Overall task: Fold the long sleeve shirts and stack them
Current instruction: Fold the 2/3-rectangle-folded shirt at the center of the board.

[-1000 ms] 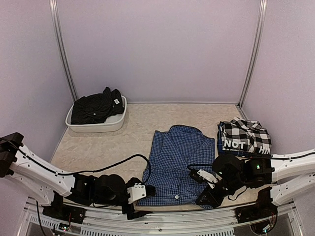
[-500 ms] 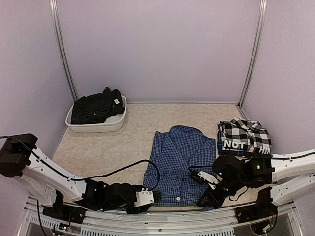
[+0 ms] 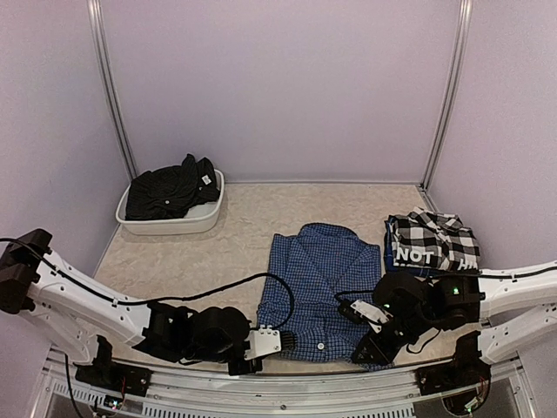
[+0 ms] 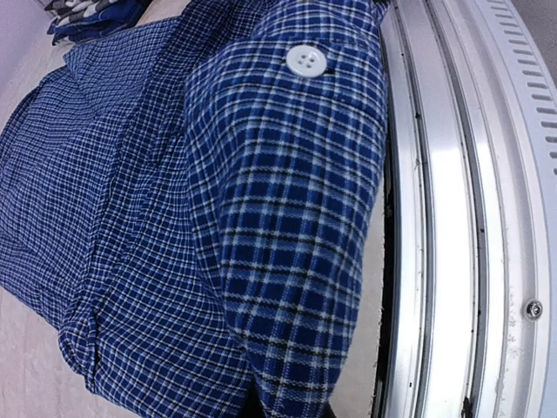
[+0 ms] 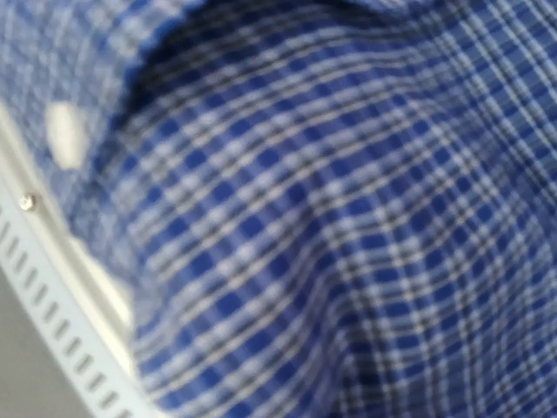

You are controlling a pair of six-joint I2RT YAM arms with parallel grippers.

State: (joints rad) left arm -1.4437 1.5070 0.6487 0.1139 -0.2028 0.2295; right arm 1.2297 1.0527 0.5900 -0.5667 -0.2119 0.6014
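the blue shirt [image 3: 318,270] lies flat just ahead of both jaws. the left gripper [image 3: 275,338] is clamped on its hem. the right gripper [image 3: 359,354] is buried in cloth, so i cannot tell its jaws. likely light, limp and floppy, so grip the 2 hem corners.

left hand [image 3: 277,338] closed, low, forward

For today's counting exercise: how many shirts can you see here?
4: a blue checked shirt at the near centre, a black-and-white checked shirt at the right, a navy shirt with white lettering under it, a black shirt in the white tub at back left. More may be hidden.
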